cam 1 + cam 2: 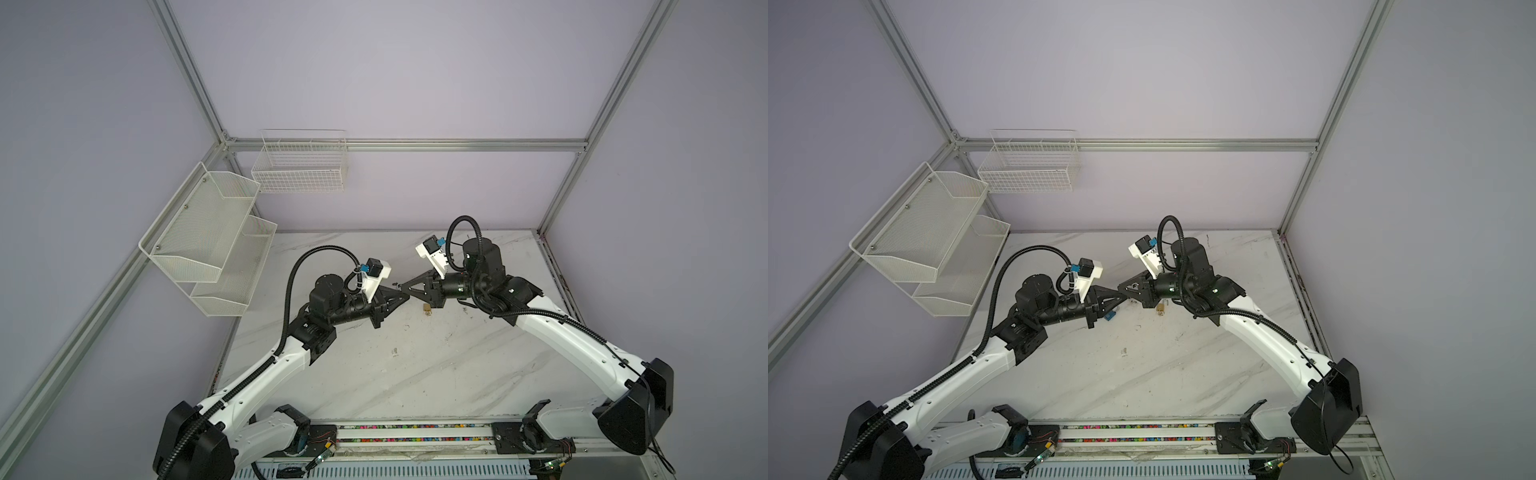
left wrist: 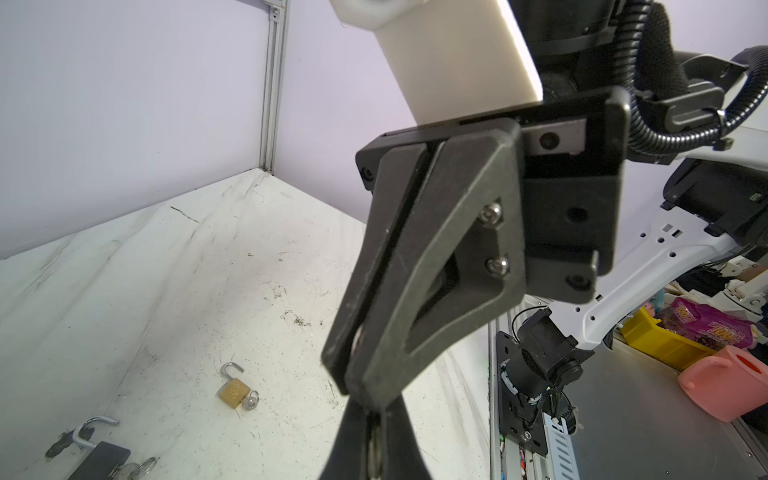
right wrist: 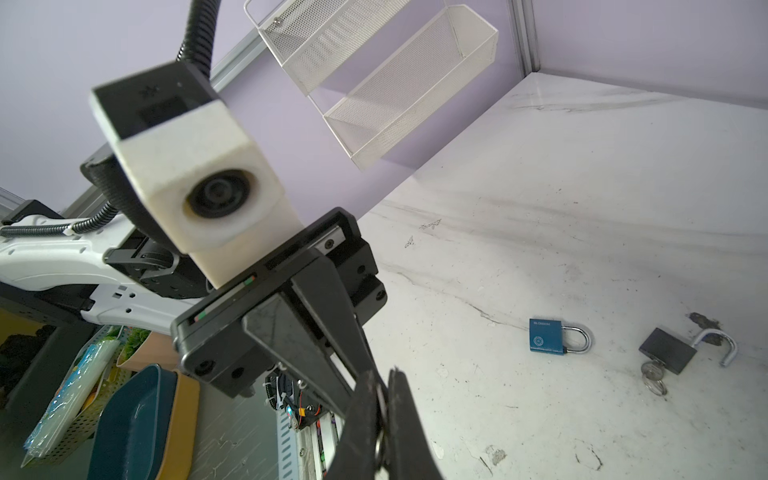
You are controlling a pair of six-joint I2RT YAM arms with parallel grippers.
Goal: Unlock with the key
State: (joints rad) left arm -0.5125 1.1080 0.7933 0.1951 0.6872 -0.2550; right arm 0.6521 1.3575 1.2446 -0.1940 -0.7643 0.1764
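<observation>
Marble table [image 1: 374, 374] — both arms meet above it, tip to tip. Left gripper [image 1: 406, 296] and right gripper [image 2: 351, 386] are each pressed together on the key [image 3: 380, 446], held mid-air between them. Blue padlock [image 3: 545, 336] lies on the table, shackle closed. Likely risk: uneven release twists the small key — it slips, drops, or ends up misaligned for the keyhole.

Above the white marble table [image 1: 1142, 374], the left tool [image 1: 1123, 296] and the right tool [image 1: 1121, 287] meet tip to tip, each with its fingers closed to a point. A brass padlock [image 1: 1160, 308] lies on the table near the right tool. A small blue object [image 1: 1108, 317] shows just beside the left tool. A mesh shelf [image 1: 926, 245] and a wire basket [image 1: 1030, 170] hang on the walls.
</observation>
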